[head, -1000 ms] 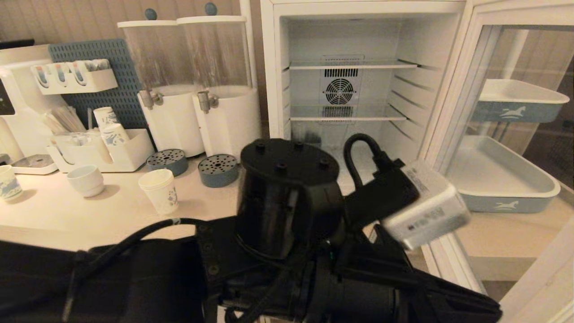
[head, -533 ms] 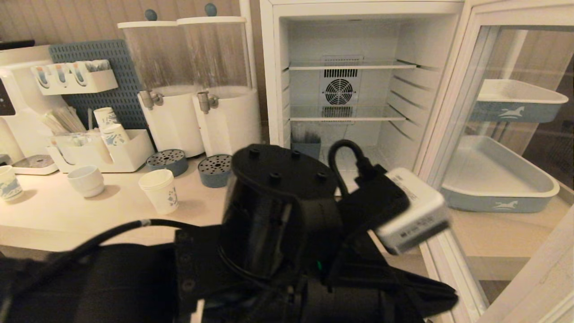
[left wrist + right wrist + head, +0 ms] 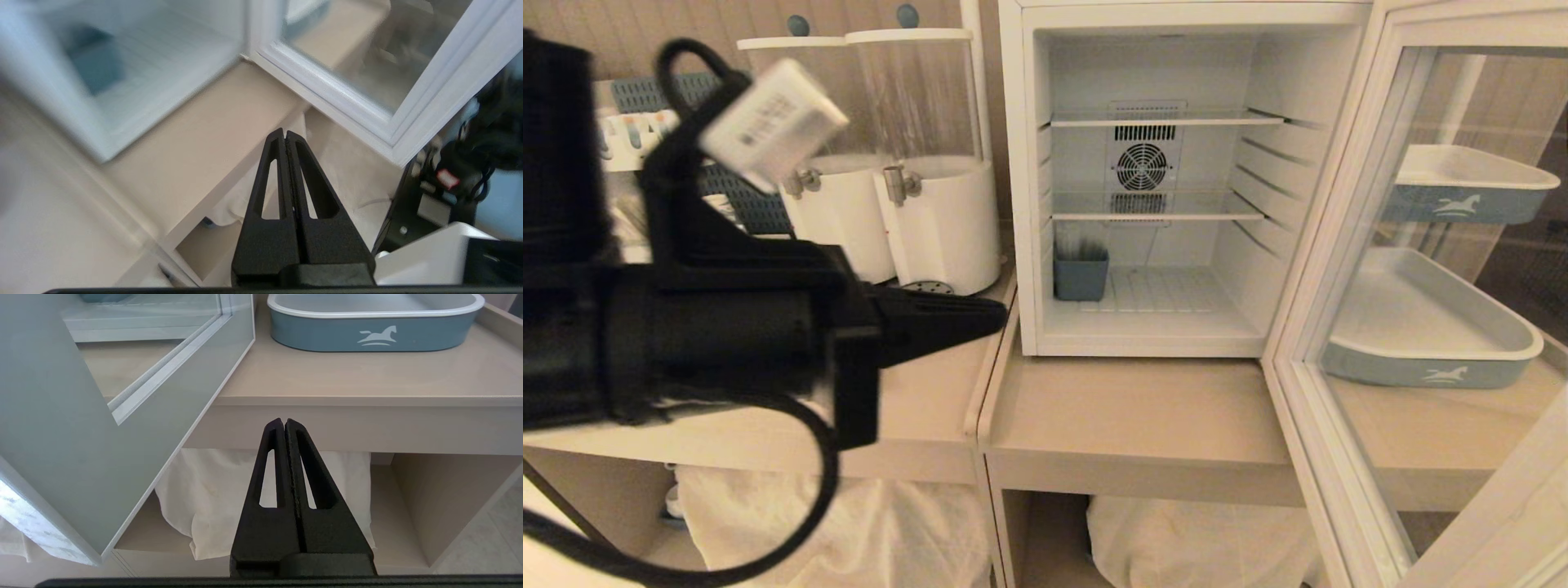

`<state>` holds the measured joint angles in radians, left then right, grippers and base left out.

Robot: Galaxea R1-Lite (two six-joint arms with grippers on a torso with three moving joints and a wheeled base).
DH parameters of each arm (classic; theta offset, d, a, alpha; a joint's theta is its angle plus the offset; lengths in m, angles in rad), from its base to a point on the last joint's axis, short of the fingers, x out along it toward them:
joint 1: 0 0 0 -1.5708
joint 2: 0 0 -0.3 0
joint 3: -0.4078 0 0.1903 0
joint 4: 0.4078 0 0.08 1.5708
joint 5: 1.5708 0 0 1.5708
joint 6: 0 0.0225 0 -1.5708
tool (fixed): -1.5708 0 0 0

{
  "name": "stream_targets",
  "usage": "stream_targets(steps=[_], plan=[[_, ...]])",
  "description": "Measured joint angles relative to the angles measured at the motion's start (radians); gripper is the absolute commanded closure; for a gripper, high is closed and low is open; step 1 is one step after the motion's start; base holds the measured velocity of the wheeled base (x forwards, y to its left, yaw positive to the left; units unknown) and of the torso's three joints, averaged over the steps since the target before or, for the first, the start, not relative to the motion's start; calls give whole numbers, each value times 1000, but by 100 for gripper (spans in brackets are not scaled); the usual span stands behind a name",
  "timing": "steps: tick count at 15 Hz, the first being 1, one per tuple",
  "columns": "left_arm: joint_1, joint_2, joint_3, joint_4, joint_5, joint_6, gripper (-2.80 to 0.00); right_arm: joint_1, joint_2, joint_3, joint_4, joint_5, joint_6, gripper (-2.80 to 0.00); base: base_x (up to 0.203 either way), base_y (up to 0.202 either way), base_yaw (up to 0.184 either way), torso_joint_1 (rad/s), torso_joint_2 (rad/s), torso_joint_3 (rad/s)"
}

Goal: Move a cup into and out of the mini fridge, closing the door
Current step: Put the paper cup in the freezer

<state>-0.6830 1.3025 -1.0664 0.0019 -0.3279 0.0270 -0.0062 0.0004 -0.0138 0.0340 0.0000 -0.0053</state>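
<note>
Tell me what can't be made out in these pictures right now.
- The cup: in no view; in the head view the left arm covers the counter left of the mini fridge.
- The small blue container on the fridge floor: contents too dim in the head view, blurred in the left wrist view.
- The door: its outer edge runs off the head view, so no handle shows.
- The right gripper: absent from the head view.
</note>
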Motion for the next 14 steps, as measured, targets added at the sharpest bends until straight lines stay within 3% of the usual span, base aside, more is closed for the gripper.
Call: stream_targets(steps=[4, 6, 9, 14], plan=[[100, -241, -17, 158, 0, -99, 0, 0, 0, 0, 1, 0, 0, 0, 0, 0, 0, 0, 0, 0], [196, -347, -26, 250, -16, -124, 0, 0, 0, -1, 1, 0, 0, 0, 0, 0, 0, 0, 0, 0], [259, -436, -30, 317, -37, -139, 0, 0, 0, -1, 0, 0, 0, 0, 0, 0, 0, 0, 0, 0], [484, -783, -17, 537, -164, -223, 0, 0, 0, 0, 0, 0, -1, 0, 0, 0, 0, 0, 0, 0]])
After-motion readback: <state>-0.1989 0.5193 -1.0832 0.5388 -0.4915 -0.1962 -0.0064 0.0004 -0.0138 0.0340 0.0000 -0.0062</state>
